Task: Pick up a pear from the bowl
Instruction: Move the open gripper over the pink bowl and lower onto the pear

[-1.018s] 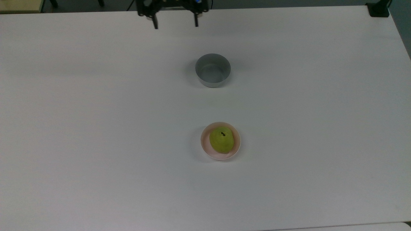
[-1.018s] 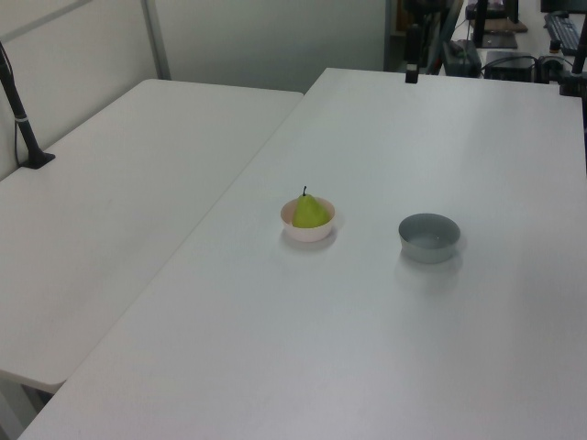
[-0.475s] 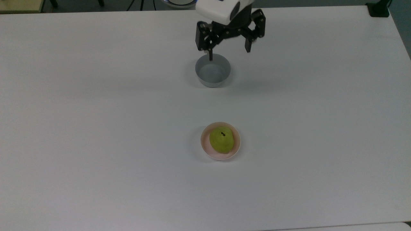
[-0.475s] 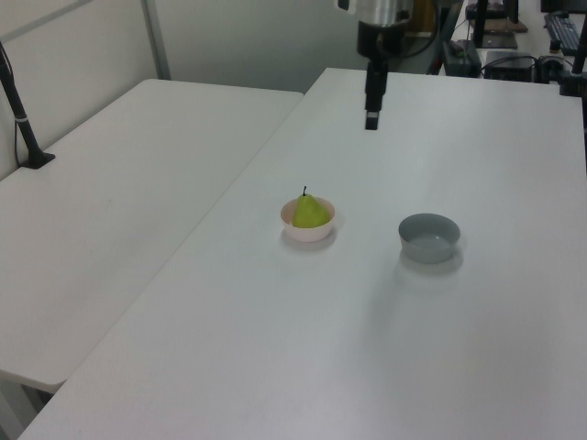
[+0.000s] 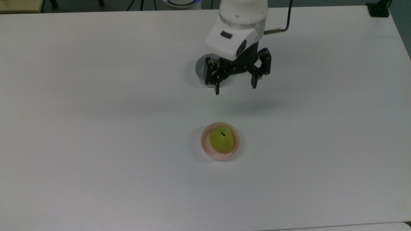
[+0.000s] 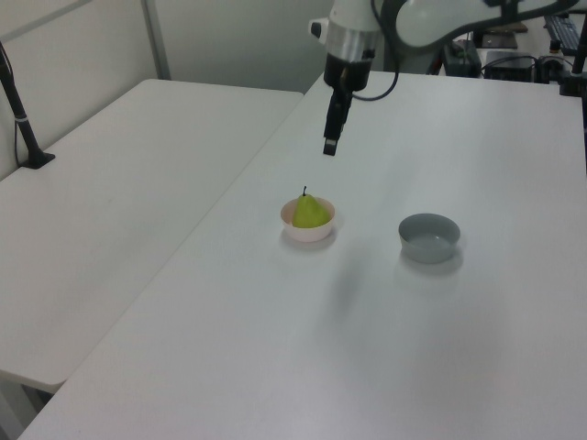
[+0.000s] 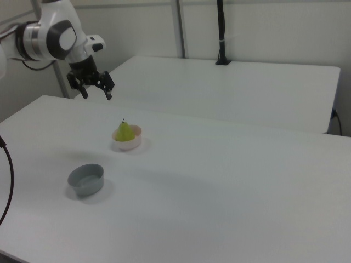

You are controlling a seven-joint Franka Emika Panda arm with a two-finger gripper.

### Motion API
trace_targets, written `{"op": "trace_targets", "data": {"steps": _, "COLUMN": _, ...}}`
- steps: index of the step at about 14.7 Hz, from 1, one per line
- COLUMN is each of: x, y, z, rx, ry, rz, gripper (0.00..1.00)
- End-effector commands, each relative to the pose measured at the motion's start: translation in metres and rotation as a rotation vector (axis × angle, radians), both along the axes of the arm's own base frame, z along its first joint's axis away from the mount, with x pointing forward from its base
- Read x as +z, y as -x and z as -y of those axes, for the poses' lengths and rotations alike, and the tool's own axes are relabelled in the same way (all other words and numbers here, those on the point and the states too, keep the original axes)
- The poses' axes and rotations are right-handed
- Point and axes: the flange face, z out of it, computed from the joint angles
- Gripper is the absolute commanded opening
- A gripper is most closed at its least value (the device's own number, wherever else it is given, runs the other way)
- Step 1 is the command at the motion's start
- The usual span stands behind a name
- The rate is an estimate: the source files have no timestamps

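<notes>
The pear (image 5: 221, 140) sits upright in the pink bowl (image 5: 236, 148), its short dark stem pointing up, and its yellow-green body takes up most of the bowl's inside so that only a crescent of pink wall shows around it in the top view. In the left view the pear (image 6: 310, 211) stands above the rim of the bowl (image 6: 308, 231), and in the right view the pear (image 7: 124, 131) again rises out of the bowl (image 7: 130, 144). The bowl rests near the middle of the white table (image 5: 96, 128). Nothing touches the fruit. The gripper (image 5: 236, 89) hangs in the air well apart from the pear, toward the top view's upper edge from it, with its two black fingers spread wide and nothing between them. In the right view the gripper (image 7: 95, 95) shows the same wide gap, raised above the table. In the left view the gripper (image 6: 329, 145) is seen edge on, pointing down, higher than the pear's stem. A grey bowl (image 6: 428, 237) stands empty on the table, apart from the pink bowl; in the top view the grey bowl (image 5: 199, 68) is partly covered by the arm's white wrist (image 5: 236, 35). In the right view the grey bowl (image 7: 85, 179) lies nearer the camera than the pink one. A second white table (image 6: 110, 211) adjoins the first on the left view's left.
</notes>
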Motion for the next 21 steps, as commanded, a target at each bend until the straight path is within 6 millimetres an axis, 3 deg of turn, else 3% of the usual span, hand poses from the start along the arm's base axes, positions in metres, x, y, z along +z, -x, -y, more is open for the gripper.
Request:
{"op": "trace_targets", "data": {"steps": 1, "x": -0.037, "y": -0.025, "z": -0.006, "rx": -0.032, "ry": 0.013, "rz": 0.055, "gripper": 1.00}}
{"op": "trace_targets", "data": {"steps": 4, "x": -0.063, "y": -0.035, "z": -0.006, "rx": -0.031, "ry": 0.022, "rz": 0.072, "gripper": 1.00}}
{"op": "trace_targets", "data": {"steps": 8, "x": -0.089, "y": -0.034, "z": 0.008, "rx": -0.037, "ry": 0.039, "rz": 0.031, "gripper": 1.00}}
{"op": "trace_targets", "data": {"steps": 9, "x": -0.104, "y": -0.037, "z": 0.011, "rx": -0.037, "ry": 0.049, "rz": 0.012, "gripper": 1.00}}
{"op": "trace_targets", "data": {"steps": 16, "x": -0.142, "y": -0.052, "z": 0.018, "rx": -0.035, "ry": 0.059, "rz": 0.042, "gripper": 1.00}}
{"op": "trace_targets", "data": {"steps": 21, "x": -0.157, "y": -0.052, "z": 0.012, "rx": -0.028, "ry": 0.064, "rz": 0.032, "gripper": 1.00}}
